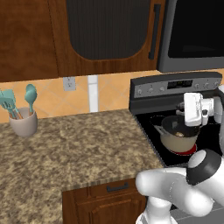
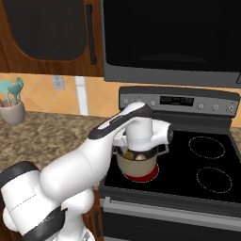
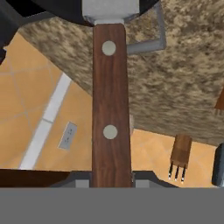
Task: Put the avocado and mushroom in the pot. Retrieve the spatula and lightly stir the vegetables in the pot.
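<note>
Brown wood runs straight up the middle of the hand view: the spatula [image 3: 111, 105], its handle with two pale rivets, pinched between the finger tips of the gripper [image 3: 111, 180] at the bottom and ending in the flat grey-white blade near the top. The blade end meets the dark rim region of the pot [image 3: 87, 11], whose looped side handle juts out to the right of it.

From the left base view the pot [image 1: 178, 135] sits on a red-glowing burner of the stove [image 1: 205, 140], and the hand hangs just above its mouth. A small pale shape, probably the mushroom [image 1: 180, 134], lies inside. From the right base view a brownish lump beside a paler one shows under the hand, likely the avocado [image 2: 129, 155], though the wrist covers much of the bowl and I cannot be sure which is which.

So both vegetables look to be in, and stirring is the step in hand. To do it well, the grip should stay firm on the handle while the blade is kept low in the pot. Small, slow circles suit the word "lightly". Wide sweeps risk striking the wall, nudging the pot off the burner, or flicking a piece over the rim.
</note>
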